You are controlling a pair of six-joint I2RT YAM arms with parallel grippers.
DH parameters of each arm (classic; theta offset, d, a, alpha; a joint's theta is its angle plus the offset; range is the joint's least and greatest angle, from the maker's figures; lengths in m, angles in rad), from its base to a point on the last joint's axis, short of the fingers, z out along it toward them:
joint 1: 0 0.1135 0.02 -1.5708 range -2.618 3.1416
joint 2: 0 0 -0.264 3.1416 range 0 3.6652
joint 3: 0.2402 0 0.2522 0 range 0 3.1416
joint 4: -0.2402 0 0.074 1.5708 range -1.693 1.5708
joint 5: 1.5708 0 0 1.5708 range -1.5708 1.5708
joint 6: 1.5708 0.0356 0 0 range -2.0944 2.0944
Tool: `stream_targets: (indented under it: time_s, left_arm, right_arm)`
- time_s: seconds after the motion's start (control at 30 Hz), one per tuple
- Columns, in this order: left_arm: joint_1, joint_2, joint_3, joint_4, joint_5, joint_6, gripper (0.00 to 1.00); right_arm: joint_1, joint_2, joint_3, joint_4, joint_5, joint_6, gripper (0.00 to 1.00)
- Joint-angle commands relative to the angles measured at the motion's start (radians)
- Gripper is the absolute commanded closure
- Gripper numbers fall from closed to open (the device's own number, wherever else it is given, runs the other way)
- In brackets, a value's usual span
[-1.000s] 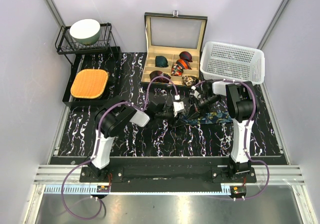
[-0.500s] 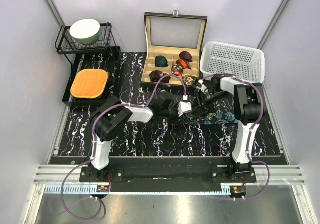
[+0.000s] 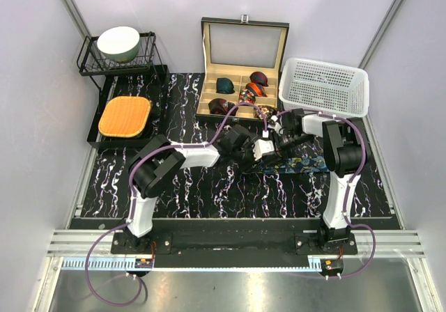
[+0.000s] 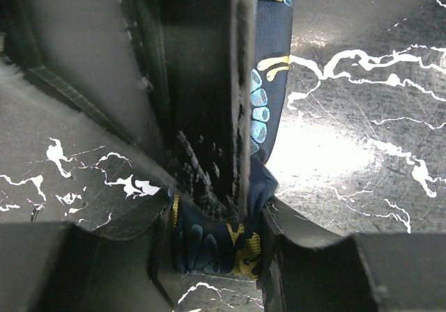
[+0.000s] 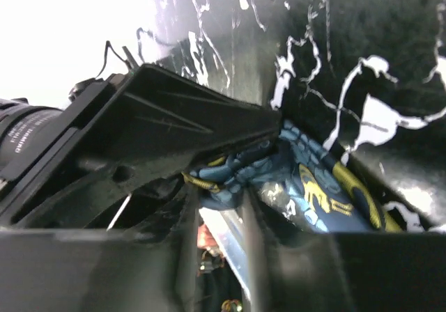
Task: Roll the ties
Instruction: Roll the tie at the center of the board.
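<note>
Navy tie (image 3: 306, 164) with a teal-and-gold print lay as a flat strip on the black marbled desk (image 3: 209, 186), with its near end bunched where the two arms met. It sat just in front of the wooden box (image 3: 203, 97), probably so the finished coil had a short trip. The box lid stood open, and the compartments held other coiled ties (image 3: 224, 85) in green, maroon and red-orange. A white perforated plastic basket (image 3: 324, 86) stood right of the box. A black wire rack (image 3: 89, 56) with a pale bowl (image 3: 118, 42) and an orange woven mat (image 3: 125, 115) were at far left, well apart from the work. Left tool (image 4: 212, 248) was clamped on the tie's folded end, soft fabric puckered between hard black fingers (image 4: 327, 270), likely to anchor the roll's core. Right tool (image 3: 282, 142) pressed in just beside it, and I could not tell whether it was apart or together. The roll looked barely begun.
</note>
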Motion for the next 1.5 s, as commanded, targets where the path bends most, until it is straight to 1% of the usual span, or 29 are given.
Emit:
stream_targets:
  time_s: [0.0, 0.03, 0.13, 0.2, 0.23, 0.27, 0.33, 0.4, 0.43, 0.5, 0.53, 0.6, 0.7, 0.73, 0.77, 0.8, 0.83, 0.87, 0.9, 0.97, 1.03, 1.1, 1.13, 1.17, 1.27, 1.33, 1.37, 1.43, 1.47]
  left_arm:
    - [-0.005, 0.083, -0.053, -0.253, -0.094, -0.017, 0.6]
    - [-0.003, 0.078, -0.054, -0.25, -0.078, -0.021, 0.57]
    - [0.027, 0.06, -0.099, -0.159, 0.007, -0.069, 0.43]
    - [0.064, 0.051, -0.146, -0.038, 0.112, -0.11, 0.37]
    - [0.075, 0.045, -0.167, 0.017, 0.144, -0.119, 0.32]
    - [0.082, 0.042, -0.184, 0.116, 0.197, -0.127, 0.31]
    - [0.093, 0.04, -0.211, 0.228, 0.227, -0.127, 0.3]
    - [0.095, 0.045, -0.22, 0.293, 0.262, -0.124, 0.3]
    - [0.095, 0.054, -0.218, 0.342, 0.27, -0.125, 0.31]
    - [0.093, 0.069, -0.212, 0.376, 0.287, -0.13, 0.35]
    - [0.095, 0.084, -0.194, 0.372, 0.285, -0.13, 0.37]
    - [0.093, 0.091, -0.183, 0.355, 0.273, -0.121, 0.47]
    - [0.084, 0.071, -0.177, 0.252, 0.238, -0.058, 0.6]
    - [0.079, 0.052, -0.175, 0.179, 0.209, -0.029, 0.64]
    - [0.072, 0.045, -0.171, 0.142, 0.137, -0.02, 0.7]
    - [0.064, 0.037, -0.166, 0.104, 0.096, -0.009, 0.75]
    - [0.058, 0.022, -0.163, 0.032, 0.054, 0.005, 0.78]
    - [0.05, 0.016, -0.163, 0.002, -0.019, 0.006, 0.79]
    - [0.044, 0.009, -0.16, -0.025, -0.05, 0.008, 0.81]
    - [0.03, -0.004, -0.162, -0.099, -0.105, 0.011, 0.81]
    - [0.018, -0.009, -0.158, -0.145, -0.138, 0.014, 0.8]
    - [-0.003, -0.005, -0.149, -0.164, -0.181, 0.011, 0.78]
    - [-0.011, -0.001, -0.146, -0.182, -0.195, 0.008, 0.78]
    - [-0.025, 0.003, -0.14, -0.191, -0.216, 0.005, 0.77]
    - [-0.046, 0.028, -0.103, -0.229, -0.245, -0.006, 0.74]
    - [-0.059, 0.048, -0.073, -0.263, -0.261, -0.007, 0.72]
    - [-0.062, 0.054, -0.062, -0.278, -0.265, -0.007, 0.71]
    - [-0.062, 0.058, -0.054, -0.291, -0.256, -0.001, 0.68]
    - [-0.062, 0.055, -0.054, -0.291, -0.25, 0.005, 0.66]
  right_arm:
    - [0.011, 0.032, 0.0, 0.034, 0.055, -0.01, 0.93]
    - [0.01, 0.035, -0.002, 0.011, 0.089, -0.01, 1.0]
    - [0.008, 0.054, -0.003, -0.022, 0.144, -0.066, 1.0]
    - [0.01, 0.077, 0.006, -0.036, 0.178, -0.085, 1.0]
    - [0.008, 0.083, 0.009, -0.045, 0.199, -0.092, 1.0]
    - [0.008, 0.09, 0.015, -0.05, 0.212, -0.096, 1.0]
    - [0.008, 0.115, 0.032, -0.055, 0.25, -0.096, 1.0]
    - [0.006, 0.129, 0.041, -0.053, 0.272, -0.099, 1.0]
    - [0.008, 0.133, 0.047, -0.055, 0.287, -0.099, 1.0]
    - [0.008, 0.15, 0.063, -0.056, 0.299, -0.1, 1.0]
    - [0.009, 0.153, 0.064, -0.053, 0.311, -0.1, 1.0]
    - [0.009, 0.166, 0.078, -0.053, 0.313, -0.103, 1.0]
    - [0.01, 0.166, 0.09, -0.039, 0.306, -0.094, 1.0]
    - [0.01, 0.164, 0.095, -0.045, 0.299, -0.094, 1.0]
    - [0.01, 0.158, 0.116, -0.059, 0.29, -0.096, 0.99]
    - [0.006, 0.152, 0.129, -0.081, 0.263, -0.103, 0.94]
    - [0.002, 0.141, 0.135, -0.116, 0.252, -0.105, 0.78]
    - [-0.001, 0.111, 0.139, -0.13, 0.244, -0.106, 0.7]
    - [-0.007, 0.092, 0.136, -0.145, 0.221, -0.114, 0.64]
    - [-0.023, 0.039, 0.114, -0.177, 0.203, -0.119, 0.53]
    - [-0.03, 0.006, 0.094, -0.197, 0.166, -0.128, 0.51]
    - [-0.03, -0.041, 0.06, -0.185, 0.125, -0.128, 0.44]
    - [-0.032, -0.052, 0.051, -0.174, 0.1, -0.119, 0.43]
    - [-0.024, -0.067, 0.034, -0.159, 0.085, -0.087, 0.38]
    - [0.0, -0.057, 0.021, -0.104, 0.048, -0.042, 0.37]
    - [0.009, -0.035, 0.018, -0.061, 0.023, -0.021, 0.39]
    - [0.02, -0.026, 0.02, -0.058, 0.04, -0.02, 0.41]
    - [0.026, 0.001, 0.015, -0.05, 0.064, -0.02, 0.51]
    - [0.025, 0.012, 0.017, -0.047, 0.115, -0.02, 0.55]
